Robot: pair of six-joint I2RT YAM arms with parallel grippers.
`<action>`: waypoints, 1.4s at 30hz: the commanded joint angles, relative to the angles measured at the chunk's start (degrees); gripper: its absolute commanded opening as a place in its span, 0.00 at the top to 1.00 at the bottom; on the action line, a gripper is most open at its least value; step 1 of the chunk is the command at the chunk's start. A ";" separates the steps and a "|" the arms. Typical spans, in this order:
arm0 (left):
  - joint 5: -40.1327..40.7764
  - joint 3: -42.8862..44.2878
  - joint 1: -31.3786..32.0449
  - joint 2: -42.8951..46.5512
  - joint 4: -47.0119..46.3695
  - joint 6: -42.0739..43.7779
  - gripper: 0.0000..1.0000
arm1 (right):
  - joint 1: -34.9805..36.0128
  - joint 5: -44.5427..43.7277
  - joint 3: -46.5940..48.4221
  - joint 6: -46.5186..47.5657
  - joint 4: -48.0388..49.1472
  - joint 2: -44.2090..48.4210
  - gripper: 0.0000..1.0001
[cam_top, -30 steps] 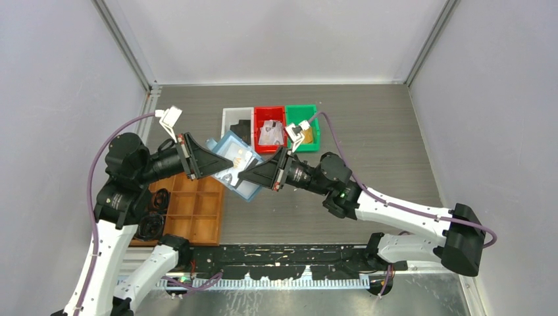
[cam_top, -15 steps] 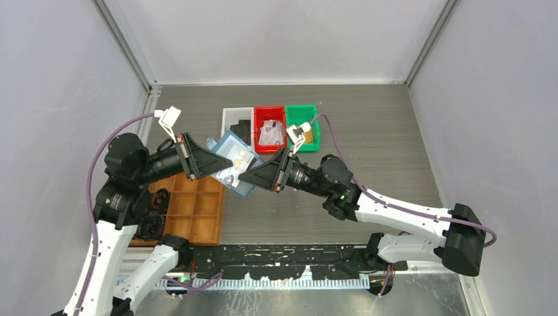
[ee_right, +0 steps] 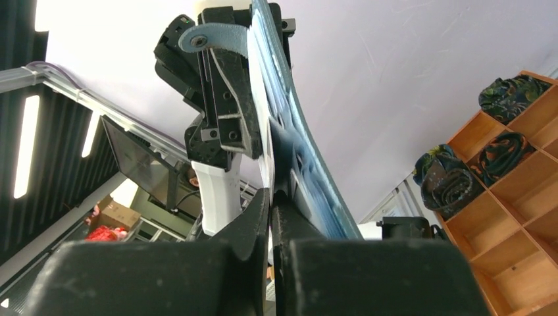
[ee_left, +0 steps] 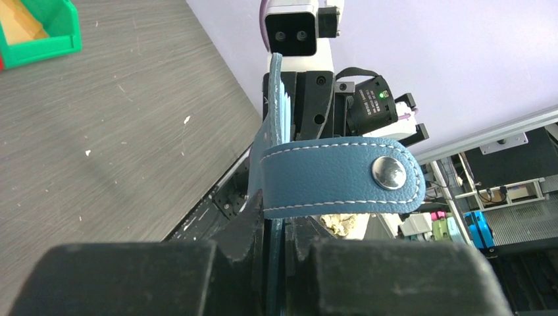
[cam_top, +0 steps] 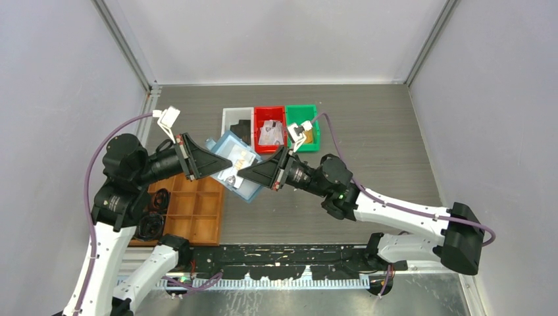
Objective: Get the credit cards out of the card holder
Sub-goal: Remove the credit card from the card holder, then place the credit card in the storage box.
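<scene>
the card holder (cam_top: 230, 148) looks soft, light and bendy. the left end effector (cam_top: 222, 164) pinches one edge and the right end effector (cam_top: 242, 173) a card in it, mid frame. the cards (cam_top: 244, 157) are likely slippy; best to grab a stiff edge.

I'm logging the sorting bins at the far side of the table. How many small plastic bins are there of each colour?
White plastic bin: 1
Red plastic bin: 1
Green plastic bin: 1
Total: 3

arms (cam_top: 395, 212) — white, black joints | cables (cam_top: 97, 158) purple | left hand (cam_top: 224, 168), right hand (cam_top: 242, 172) black
</scene>
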State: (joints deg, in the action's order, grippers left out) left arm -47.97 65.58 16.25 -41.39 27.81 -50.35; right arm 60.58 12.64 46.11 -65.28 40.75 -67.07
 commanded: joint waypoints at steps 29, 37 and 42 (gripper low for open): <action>1.47 8.37 0.37 2.13 6.60 18.94 1.00 | -30.54 3.88 35.83 34.72 -63.59 -22.60 0.99; 0.75 8.73 0.36 2.62 7.13 19.90 1.00 | -30.55 0.14 56.65 39.68 -70.52 -45.36 0.99; 0.85 9.21 0.40 2.89 7.77 20.74 1.00 | -30.46 1.28 65.05 40.24 -74.04 -54.73 0.99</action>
State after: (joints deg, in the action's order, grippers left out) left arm -46.19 72.16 16.45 -39.31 37.06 -31.05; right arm 30.17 14.02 104.14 -27.42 -30.28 -118.96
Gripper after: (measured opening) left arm 0.096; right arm 0.058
